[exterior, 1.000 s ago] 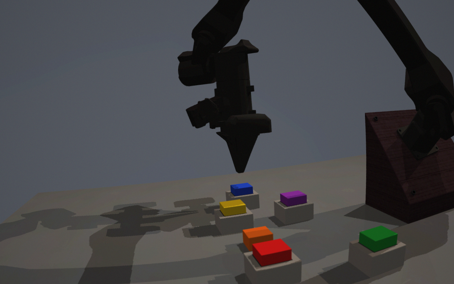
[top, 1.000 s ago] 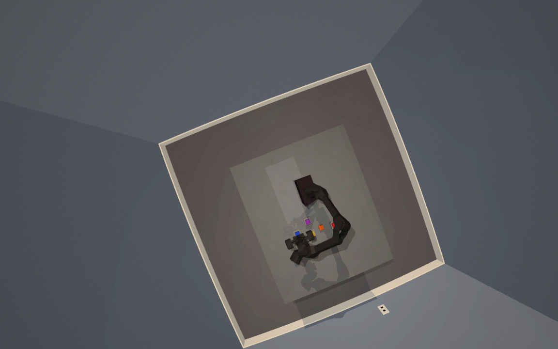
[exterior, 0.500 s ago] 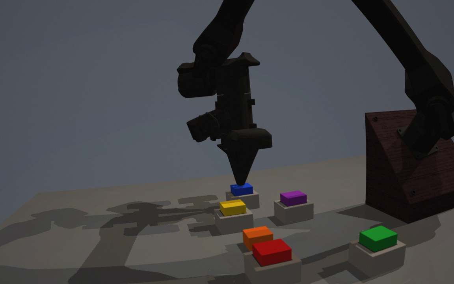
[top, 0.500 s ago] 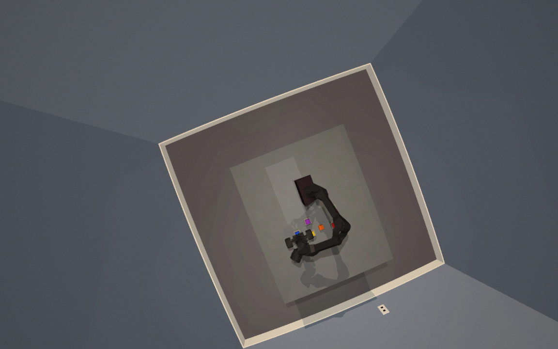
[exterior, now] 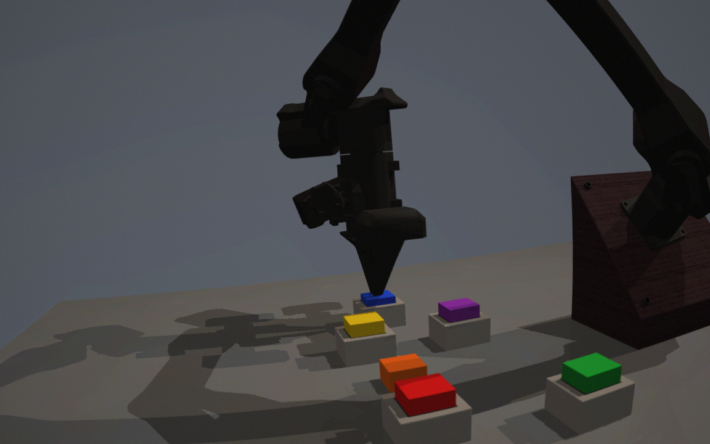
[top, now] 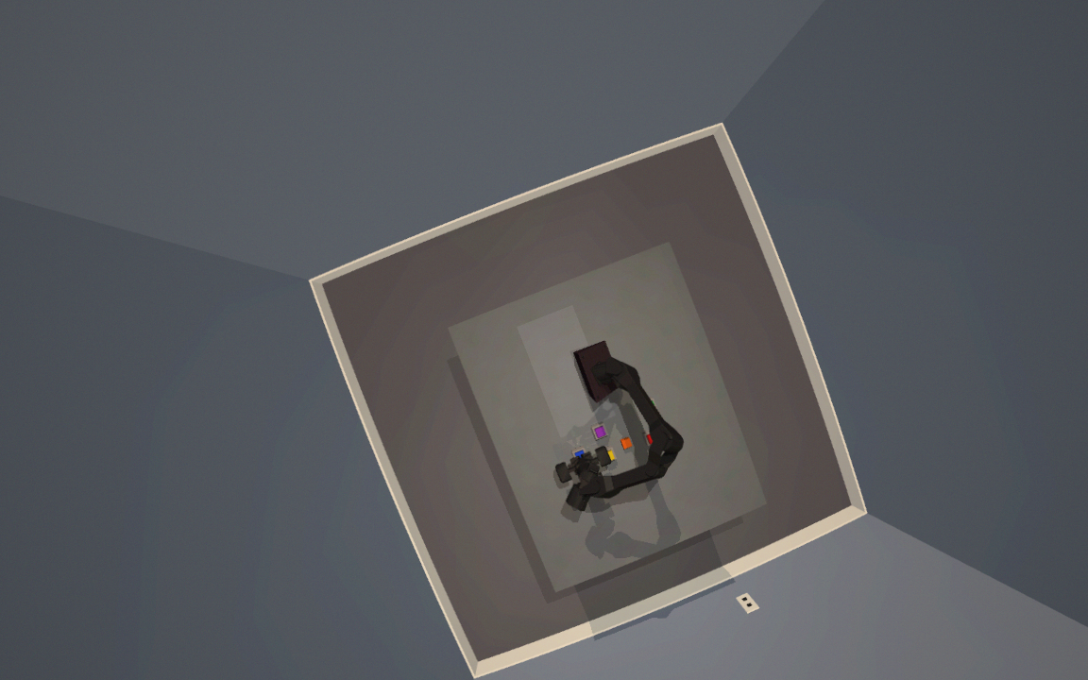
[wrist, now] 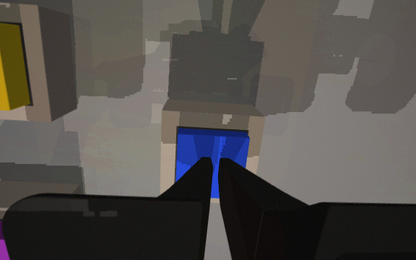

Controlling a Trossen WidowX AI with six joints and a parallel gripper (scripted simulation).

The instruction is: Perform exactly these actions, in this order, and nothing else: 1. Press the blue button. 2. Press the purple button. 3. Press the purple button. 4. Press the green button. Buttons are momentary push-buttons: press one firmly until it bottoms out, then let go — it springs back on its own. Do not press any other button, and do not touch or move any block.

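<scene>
gripper [exterior: 378, 290]: fingers pinched together, nothing between them, pointing straight down, tips touching the top of the blue button [exterior: 378, 298]
blue button: sitting at the far end of the cluster, cap looking low in its grey housing [exterior: 396, 313] in the exterior view
wrist view: fingertips lying over the blue cap [wrist: 211, 144], near its middle
yellow button [exterior: 363, 324]: sitting just in front of blue, apart from the gripper
purple button [exterior: 458, 309]: sitting right of blue, standing proud of its base
green button [exterior: 591, 372]: sitting near right, well apart from the arm
orange block [exterior: 402, 369]: sitting just behind the red button [exterior: 424, 393], near centre
arm base [exterior: 649, 264]: sitting far right on a dark wedge mount
</scene>
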